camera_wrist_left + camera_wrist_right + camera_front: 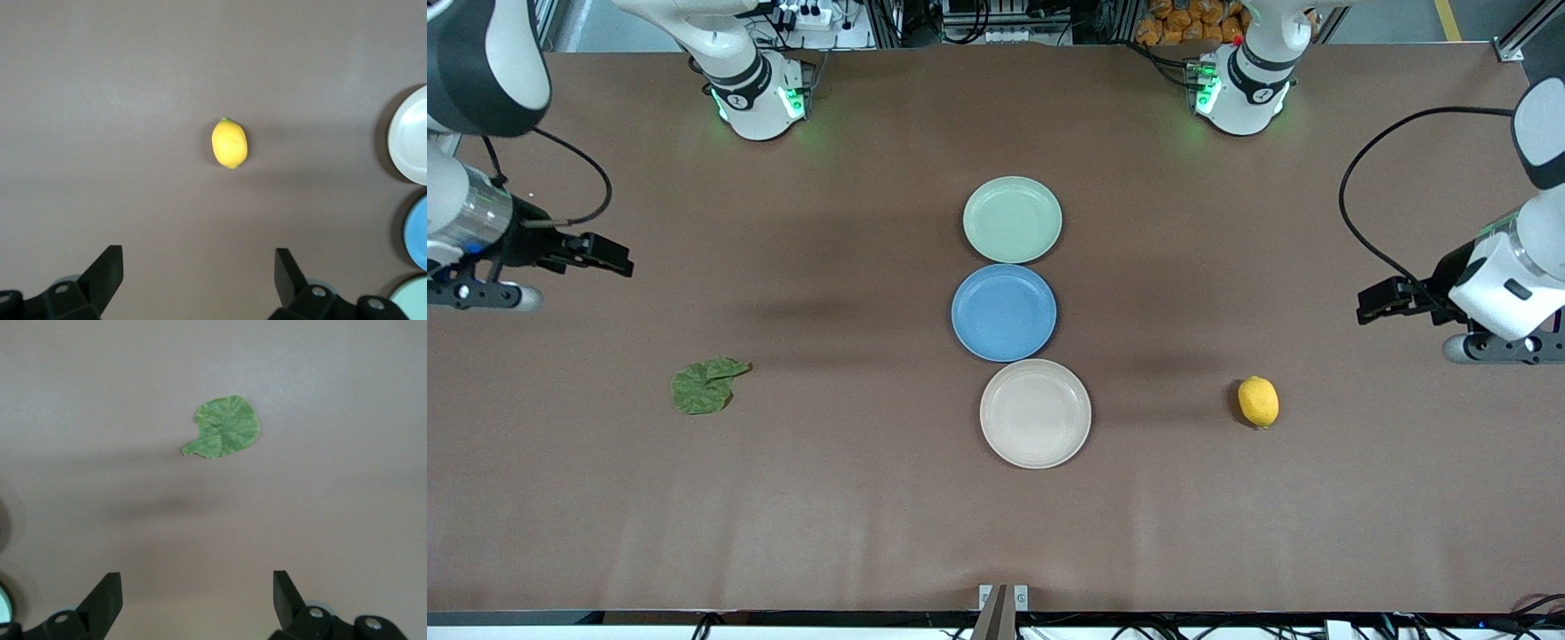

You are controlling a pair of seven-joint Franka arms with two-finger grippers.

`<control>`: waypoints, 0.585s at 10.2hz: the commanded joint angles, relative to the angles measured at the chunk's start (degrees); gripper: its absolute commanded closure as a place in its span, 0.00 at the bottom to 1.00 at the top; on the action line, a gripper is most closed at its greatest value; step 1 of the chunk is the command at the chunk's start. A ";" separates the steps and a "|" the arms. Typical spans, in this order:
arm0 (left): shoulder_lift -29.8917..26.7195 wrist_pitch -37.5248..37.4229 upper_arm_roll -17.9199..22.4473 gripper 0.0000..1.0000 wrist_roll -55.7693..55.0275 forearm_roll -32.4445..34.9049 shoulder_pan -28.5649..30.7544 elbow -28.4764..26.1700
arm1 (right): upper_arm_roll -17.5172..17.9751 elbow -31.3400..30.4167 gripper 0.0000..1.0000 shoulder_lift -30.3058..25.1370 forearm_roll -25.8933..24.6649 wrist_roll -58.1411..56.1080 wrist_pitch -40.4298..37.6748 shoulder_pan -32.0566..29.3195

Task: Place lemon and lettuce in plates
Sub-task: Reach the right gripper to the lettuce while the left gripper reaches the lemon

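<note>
The yellow lemon (1258, 402) lies on the brown table toward the left arm's end; it also shows in the left wrist view (229, 143). The green lettuce leaf (704, 386) lies toward the right arm's end; it also shows in the right wrist view (223, 428). The mint green plate (1012, 220) and the beige plate (1035, 413) lie at the table's middle, both bare. My left gripper (1378, 300) is open and empty, up over the table near the lemon. My right gripper (600, 253) is open and empty, up over the table near the lettuce.
A blue plate (1004, 312) lies between the mint and beige plates, touching or nearly touching both. The three plates form a line down the table's middle. The beige plate's edge (410, 137) shows in the left wrist view.
</note>
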 commanded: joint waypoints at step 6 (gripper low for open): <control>3.94 21.25 -0.26 0.00 1.33 -0.48 -0.35 -13.73 | 0.54 -2.97 0.00 9.15 -1.82 -4.42 10.85 -2.60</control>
